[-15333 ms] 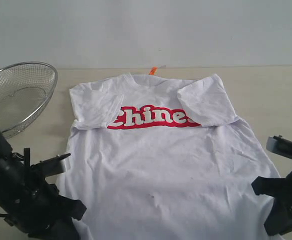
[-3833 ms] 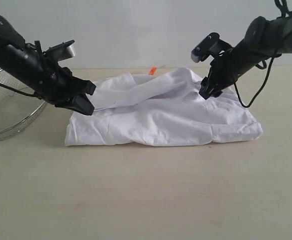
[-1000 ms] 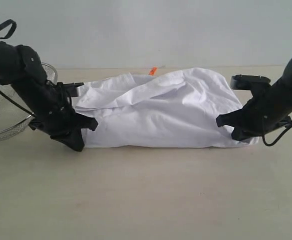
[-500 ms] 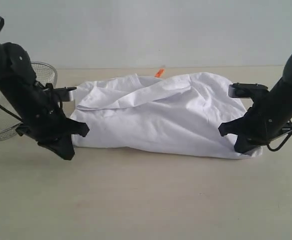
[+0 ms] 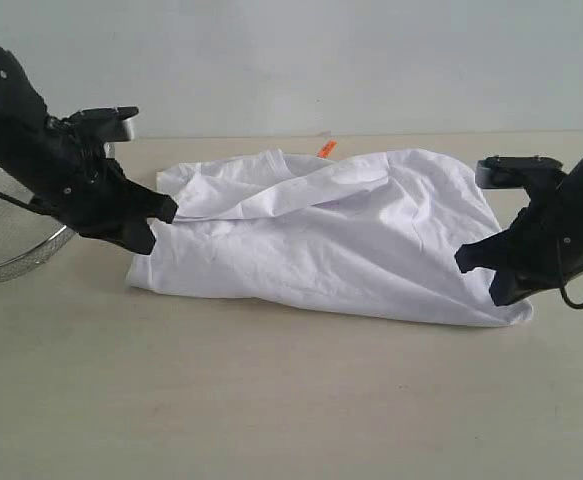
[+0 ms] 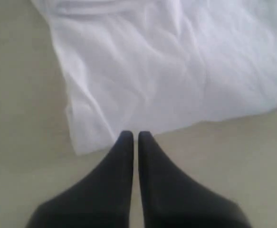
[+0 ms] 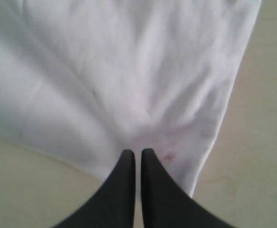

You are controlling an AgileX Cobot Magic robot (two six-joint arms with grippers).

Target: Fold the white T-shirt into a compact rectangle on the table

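Both jaws are closed, seemingly pinching the white T-shirt (image 5: 321,235) at its 9 and 3 o'clock ends. Its long axis runs between them, half-folded on the surface (image 5: 271,400).

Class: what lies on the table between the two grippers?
The T-shirt, rumpled, fills the stretch between the left gripper and right gripper, as the exterior view shows.

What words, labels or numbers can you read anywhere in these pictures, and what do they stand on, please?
None can be read.
The white T-shirt shows only plain cloth in all three views.
Its small orange neck tag is too small to tell whether it bears print.
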